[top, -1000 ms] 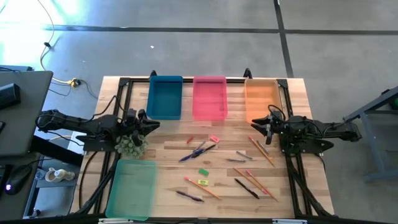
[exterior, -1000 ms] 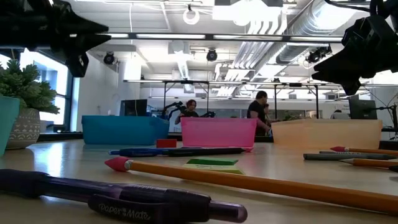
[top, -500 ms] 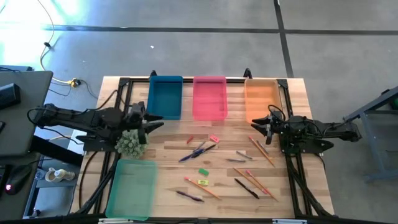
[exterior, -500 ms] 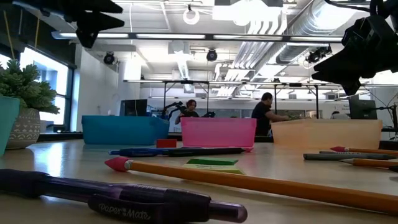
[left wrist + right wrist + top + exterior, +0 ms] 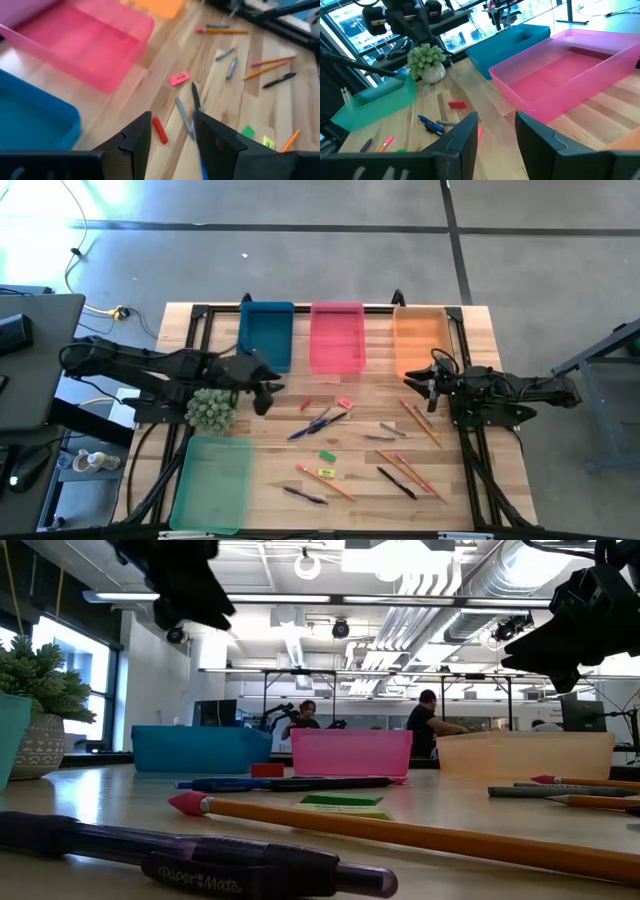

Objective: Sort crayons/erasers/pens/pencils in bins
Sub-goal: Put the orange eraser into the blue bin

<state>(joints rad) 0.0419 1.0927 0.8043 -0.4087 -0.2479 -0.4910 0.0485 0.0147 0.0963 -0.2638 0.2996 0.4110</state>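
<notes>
We are hovering the left gripper (image 5: 172,131), jaws parted and empty, over the small flat red eraser block (image 5: 160,129) lying just beyond its fingertips, long axis roughly along our reach, while the right gripper (image 5: 495,131), also parted and empty, is waiting farther off.
</notes>
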